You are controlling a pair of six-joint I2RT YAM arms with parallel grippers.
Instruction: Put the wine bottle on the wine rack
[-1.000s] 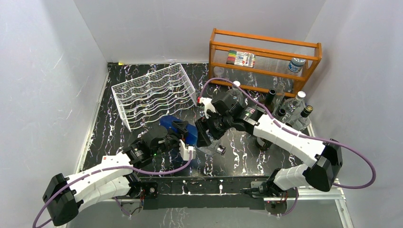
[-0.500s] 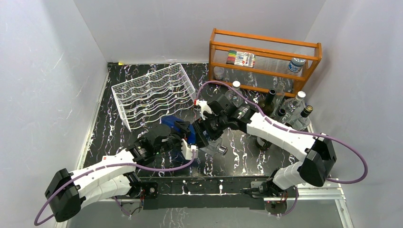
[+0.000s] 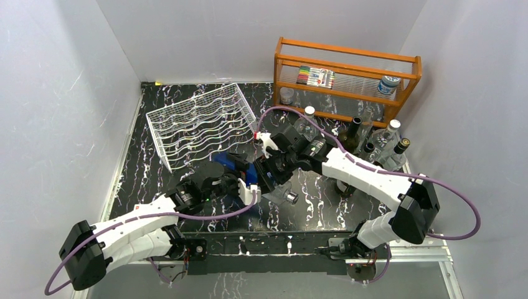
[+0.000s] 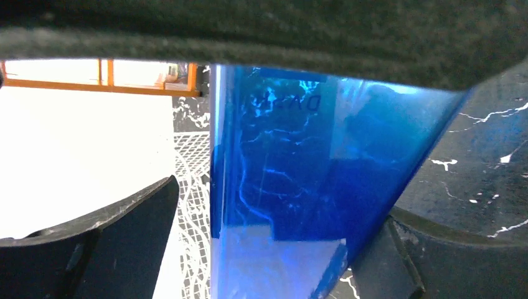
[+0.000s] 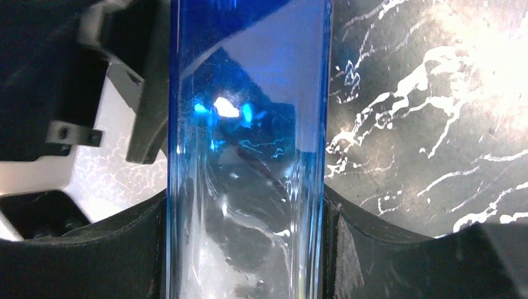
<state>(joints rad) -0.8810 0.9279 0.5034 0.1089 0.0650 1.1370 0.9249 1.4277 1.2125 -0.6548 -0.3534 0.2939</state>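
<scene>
Sliding in from 2 o'clock, my right end effector (image 5: 246, 249) is clenching the blue wine bottle (image 3: 227, 162) at 5 o'clock of the wine rack (image 3: 199, 124); the left end effector (image 4: 268, 249) is letting go. I'm judging it heavy, slick, breakable glass, best gripped on its straight body.

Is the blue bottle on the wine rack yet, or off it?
Off. The blue bottle is in the right end effector, over the table near the wine rack, whose cradles hold nothing.
</scene>
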